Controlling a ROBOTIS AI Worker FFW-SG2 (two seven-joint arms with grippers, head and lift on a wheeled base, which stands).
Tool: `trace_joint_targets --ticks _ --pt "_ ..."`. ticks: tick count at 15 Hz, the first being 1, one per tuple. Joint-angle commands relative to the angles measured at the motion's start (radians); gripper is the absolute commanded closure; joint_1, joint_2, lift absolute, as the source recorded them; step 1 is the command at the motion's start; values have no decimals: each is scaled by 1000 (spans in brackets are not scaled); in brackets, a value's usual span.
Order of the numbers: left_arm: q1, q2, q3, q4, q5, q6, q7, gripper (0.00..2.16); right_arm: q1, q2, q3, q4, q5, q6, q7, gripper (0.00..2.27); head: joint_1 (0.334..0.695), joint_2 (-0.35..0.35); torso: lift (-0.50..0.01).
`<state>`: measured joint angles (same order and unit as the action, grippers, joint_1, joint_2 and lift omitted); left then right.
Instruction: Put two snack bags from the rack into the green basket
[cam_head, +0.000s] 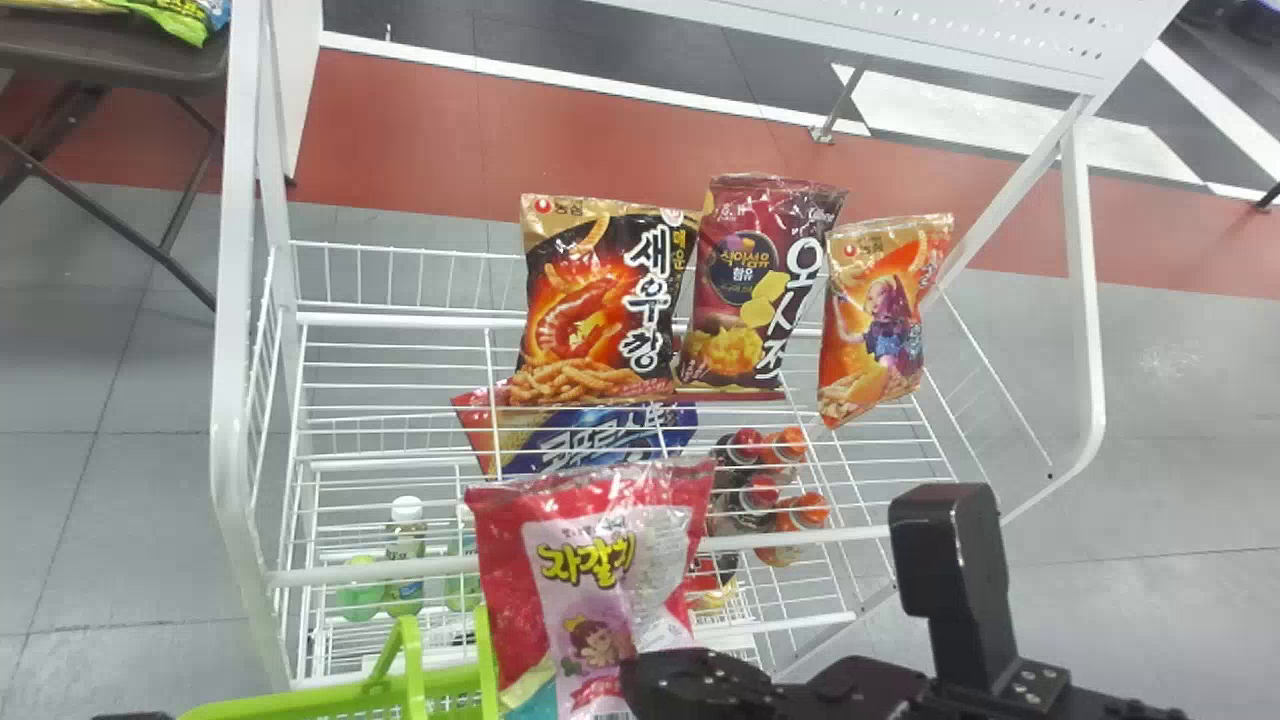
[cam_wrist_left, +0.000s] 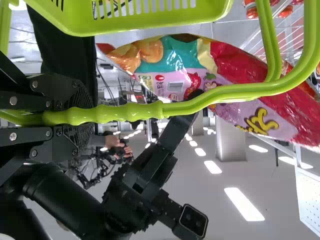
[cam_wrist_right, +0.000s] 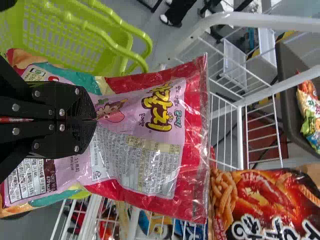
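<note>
Your right gripper (cam_wrist_right: 94, 120) is drawn narrow, pinching the middle of a pillow-shaped pink-and-red plastic snack bag (cam_head: 530, 560) in front of the white wire rack (cam_head: 230, 300). The bag hangs beside the bright green plastic basket (cam_head: 330, 700), whose ribbed green handle (cam_wrist_left: 130, 111) your left gripper (cam_wrist_left: 85, 116) clasps.

Your main risk is the basket's raised handle loops: bring the bag in too low and it could snag on them or end up straddling the rim. Bumping a loop could also twist the basket in your left grip. The pinch creases slick film around a puffy middle, so a sharp turn could let the bag pivot or slide out. Swing wide and you might knock the black-and-orange snack bag (cam_head: 600, 300) on the rack.

As for print, your held bag has bold yellow lettering (cam_head: 585, 560) on a pale pink panel, dense small text and a barcode (cam_wrist_left: 175, 87). Large white characters run down the black-and-orange one and the maroon snack bag (cam_head: 745, 290); the orange snack bag (cam_head: 880, 310) has a purple-haired cartoon figure
</note>
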<state>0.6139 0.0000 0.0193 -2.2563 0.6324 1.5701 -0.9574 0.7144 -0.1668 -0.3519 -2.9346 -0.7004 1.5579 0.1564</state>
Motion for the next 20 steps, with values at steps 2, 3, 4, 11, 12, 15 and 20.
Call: trace_joint_targets --ticks 2,3,4,11,12,15,20 --pt "-10 -3 2 3 1 1 3 1470 -4 3 17 -1 -19 14 -61 2132 695 -350 -6" --pt "-11 -3 4 6 1 1 3 1470 -4 3 22 9 -19 14 -67 2132 695 -350 -6" --pt "-19 -3 4 15 1 1 3 1470 -3 1 30 25 -16 14 -75 2132 695 -350 -6" --pt "-31 -3 11 17 4 0 5 1470 13 -68 64 75 -34 14 -120 2132 695 -350 -6" --pt "-33 -3 11 17 4 0 6 1470 19 -72 85 75 -41 14 -120 2132 695 -350 -6" --pt "-34 -3 10 17 4 0 11 1470 51 -86 177 86 -42 14 -121 2132 695 -350 -6" --pt "-29 -3 7 6 6 1 9 1470 33 -100 294 186 1 14 -129 2132 695 -350 -6"
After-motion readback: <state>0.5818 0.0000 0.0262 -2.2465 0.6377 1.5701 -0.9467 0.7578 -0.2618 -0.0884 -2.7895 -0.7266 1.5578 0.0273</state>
